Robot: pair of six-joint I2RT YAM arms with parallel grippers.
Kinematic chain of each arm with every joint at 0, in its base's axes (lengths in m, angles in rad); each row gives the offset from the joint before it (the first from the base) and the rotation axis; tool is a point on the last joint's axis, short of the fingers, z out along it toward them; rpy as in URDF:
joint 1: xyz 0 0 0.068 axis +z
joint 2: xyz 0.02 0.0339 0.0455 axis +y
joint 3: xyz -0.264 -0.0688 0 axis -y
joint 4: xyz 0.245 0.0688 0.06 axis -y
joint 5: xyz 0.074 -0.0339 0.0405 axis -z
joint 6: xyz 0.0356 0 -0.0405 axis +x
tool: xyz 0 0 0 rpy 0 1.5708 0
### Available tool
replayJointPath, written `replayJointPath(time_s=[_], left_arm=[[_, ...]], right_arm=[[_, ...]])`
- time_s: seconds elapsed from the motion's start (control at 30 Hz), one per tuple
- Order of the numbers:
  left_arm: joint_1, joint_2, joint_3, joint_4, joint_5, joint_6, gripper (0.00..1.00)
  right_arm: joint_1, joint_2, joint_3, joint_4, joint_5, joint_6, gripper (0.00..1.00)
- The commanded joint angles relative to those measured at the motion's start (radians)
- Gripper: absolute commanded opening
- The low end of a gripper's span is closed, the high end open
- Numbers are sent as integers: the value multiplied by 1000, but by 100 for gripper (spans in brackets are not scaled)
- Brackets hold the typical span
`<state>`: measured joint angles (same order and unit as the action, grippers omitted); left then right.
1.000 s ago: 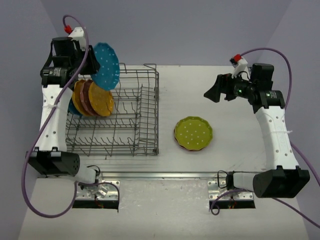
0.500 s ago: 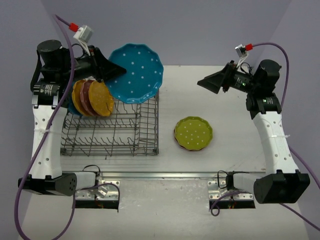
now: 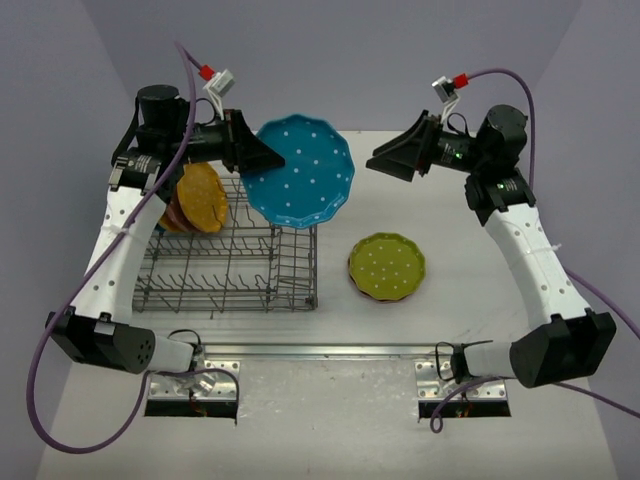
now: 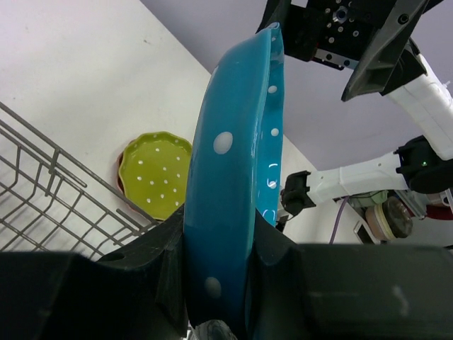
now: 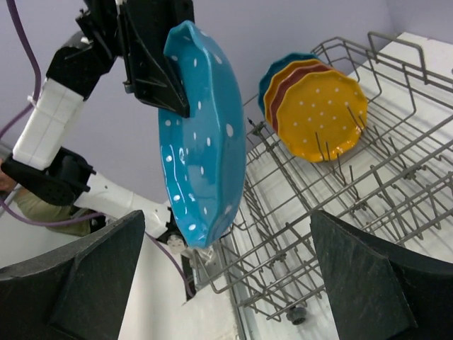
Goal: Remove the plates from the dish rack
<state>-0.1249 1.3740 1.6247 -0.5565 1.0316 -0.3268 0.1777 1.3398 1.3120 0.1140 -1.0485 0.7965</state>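
My left gripper is shut on the rim of a large blue dotted plate, which hangs in the air above the back right corner of the dish rack. The left wrist view shows the blue plate edge-on between the jaws of the gripper. My right gripper is open, a short way right of the plate and facing it. From the right wrist, the blue plate hangs ahead of the gripper, apart from it. An orange-yellow plate and others stand in the rack's back left.
A lime-yellow plate lies on the table right of the rack, stacked on a pink-red one whose rim just shows. The rack's wire sides and upright tines rise below the blue plate. Purple walls close in at the back and sides.
My left arm has carried the blue plate rightward from the rack's back left to over its back right corner. My right gripper has moved left and up toward the plate.
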Motion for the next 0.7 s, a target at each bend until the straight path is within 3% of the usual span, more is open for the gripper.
replayJointPath(time_s=[0.0,0.23,0.3,0.37,0.4,0.43,0.47,0.5,0.57,0.6,0.63,0.67], left_arm=[[-17,4,-17,143,86,-62,0],[-28,30,-46,180,108,-89,0],[-31,35,-47,187,106,-92,0],[-32,40,-51,188,101,-92,0],[-32,40,-53,188,96,-91,0],[-32,40,-54,188,89,-89,0],[-32,40,-54,184,81,-89,1],[-32,40,-54,182,72,-87,5],[-32,39,-51,165,40,-82,30],[-31,40,-50,162,24,-80,54],[-30,38,-46,151,5,-75,90],[-30,37,-41,142,-9,-67,100]], right_arm=[[79,65,76,-77,57,-116,99],[161,149,112,-71,66,-102,98],[176,171,119,-57,63,-93,86],[178,188,115,-27,44,-64,69],[178,189,116,-24,45,-63,51],[178,190,118,-37,52,-71,17],[178,185,119,-57,64,-82,2],[178,184,119,-72,74,-90,0],[170,171,111,-89,66,-97,0],[161,161,104,-91,59,-95,0],[143,143,92,-92,47,-87,0],[126,138,83,-92,35,-83,0]])
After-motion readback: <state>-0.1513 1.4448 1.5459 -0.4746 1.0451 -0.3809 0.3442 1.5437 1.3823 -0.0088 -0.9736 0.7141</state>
